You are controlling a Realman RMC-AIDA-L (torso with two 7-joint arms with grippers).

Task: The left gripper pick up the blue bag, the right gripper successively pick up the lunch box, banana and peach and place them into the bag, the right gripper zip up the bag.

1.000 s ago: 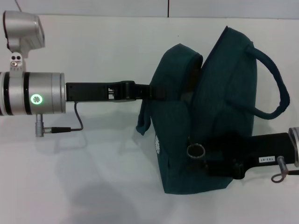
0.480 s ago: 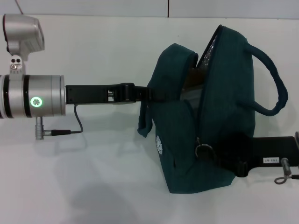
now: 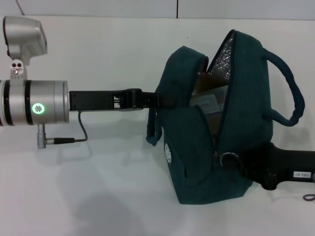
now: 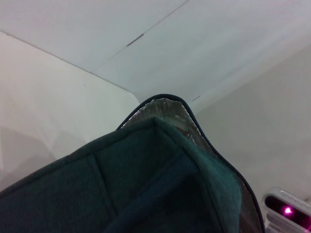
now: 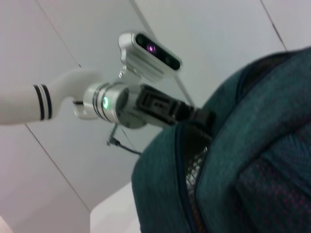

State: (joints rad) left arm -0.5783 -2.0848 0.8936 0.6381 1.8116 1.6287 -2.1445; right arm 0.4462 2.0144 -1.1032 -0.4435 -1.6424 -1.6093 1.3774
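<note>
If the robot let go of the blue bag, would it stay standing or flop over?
Probably it would sag. The blue bag is soft fabric: its side creases where the left gripper holds it, and its handle droops. It might not tip, though, since its bottom looks broad and something boxy inside may weigh it down.

Bright, even light; soft shadows; right wrist view blurred.

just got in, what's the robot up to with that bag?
The left gripper holds the blue bag steady by its upper side, on the white table. The bag gapes open, showing silvery lining and the lunch box inside. The right gripper sits at the zipper's ring pull, low on the bag's side, so zipping is underway or about to start.
</note>
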